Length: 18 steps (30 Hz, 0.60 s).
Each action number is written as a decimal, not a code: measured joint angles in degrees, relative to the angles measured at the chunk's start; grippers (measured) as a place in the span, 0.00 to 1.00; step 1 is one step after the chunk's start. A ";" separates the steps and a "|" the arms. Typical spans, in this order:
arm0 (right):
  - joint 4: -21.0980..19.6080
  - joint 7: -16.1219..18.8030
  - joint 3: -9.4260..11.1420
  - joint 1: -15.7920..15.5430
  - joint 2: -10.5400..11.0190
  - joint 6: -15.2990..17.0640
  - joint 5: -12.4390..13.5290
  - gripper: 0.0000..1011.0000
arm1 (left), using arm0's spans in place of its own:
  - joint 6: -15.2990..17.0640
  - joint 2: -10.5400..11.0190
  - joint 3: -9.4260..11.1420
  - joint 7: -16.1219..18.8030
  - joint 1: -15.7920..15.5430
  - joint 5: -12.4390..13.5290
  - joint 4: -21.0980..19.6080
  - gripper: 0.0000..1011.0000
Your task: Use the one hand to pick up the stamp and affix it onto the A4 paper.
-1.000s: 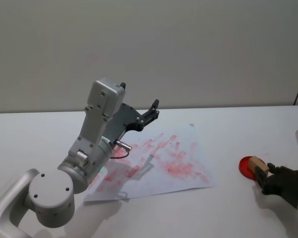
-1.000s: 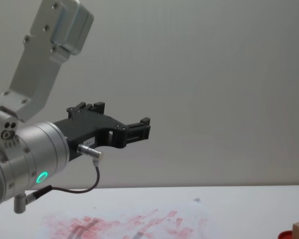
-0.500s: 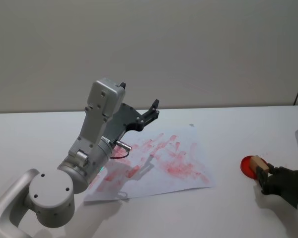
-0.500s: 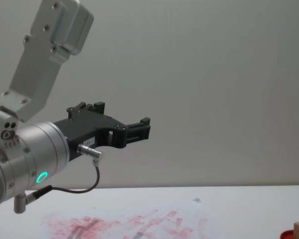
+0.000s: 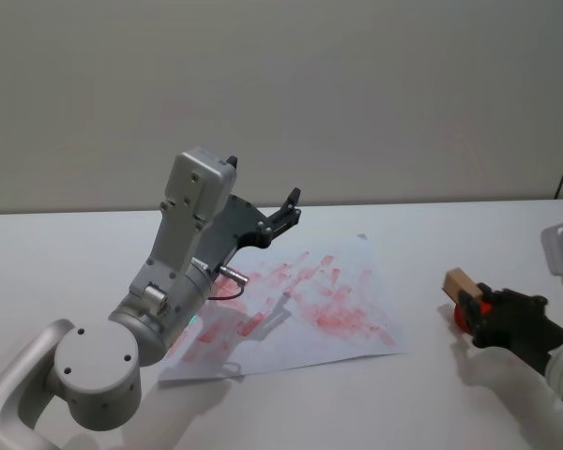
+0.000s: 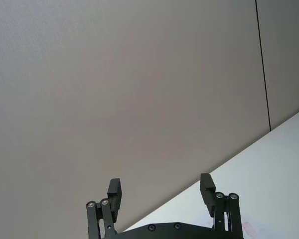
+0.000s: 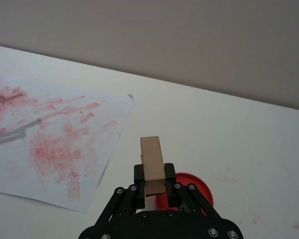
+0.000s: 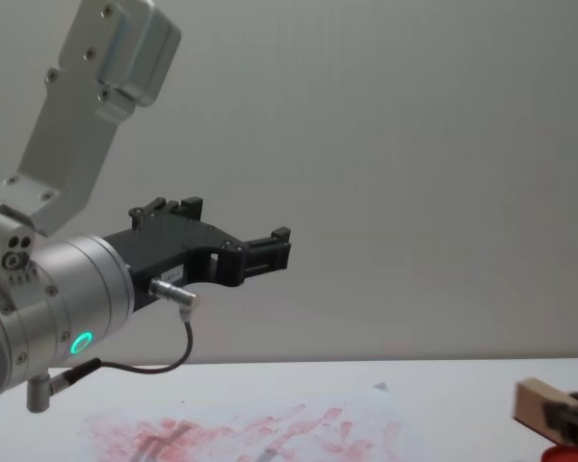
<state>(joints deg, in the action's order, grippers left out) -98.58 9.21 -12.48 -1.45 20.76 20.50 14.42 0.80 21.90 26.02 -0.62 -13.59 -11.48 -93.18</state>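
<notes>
The stamp (image 5: 458,281), a small tan wooden block, is held off the table with my right gripper (image 5: 471,302) shut on its lower end. It hangs just above the red ink pad (image 7: 190,187), right of the A4 paper (image 5: 310,309), a white sheet smeared with red marks. In the right wrist view the stamp (image 7: 152,158) stands upright between the fingers of the right gripper (image 7: 154,175), with the paper (image 7: 50,139) off to the left of it. My left gripper (image 5: 291,202) is raised above the paper's far left part, open and holding nothing, as the left wrist view also shows (image 6: 160,185).
The white table (image 5: 450,225) runs to a plain grey wall. My left arm's silver body (image 5: 183,244) rises over the paper's left half. Bare tabletop lies between the paper's right edge and the ink pad.
My right gripper has lifted the stamp off the red pad and carried it up and left toward the paper. The left arm has not moved.
</notes>
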 joint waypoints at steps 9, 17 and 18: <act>1.86 5.97 -1.32 2.66 -1.48 -3.35 -1.67 0.22 | 0.00 0.00 0.00 0.00 0.00 0.00 0.00 0.99; 5.27 12.37 -2.73 5.64 -3.39 -4.24 -2.31 0.22 | 0.00 0.00 0.00 0.00 0.00 0.00 0.00 0.99; 5.59 12.80 -2.85 5.86 -3.55 -4.13 -2.32 0.22 | 0.00 0.00 0.00 0.00 0.00 0.00 0.00 0.99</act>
<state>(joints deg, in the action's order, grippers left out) -92.99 22.01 -15.33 4.42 17.22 16.37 12.10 0.80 21.89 26.02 -0.62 -13.59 -11.48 -93.18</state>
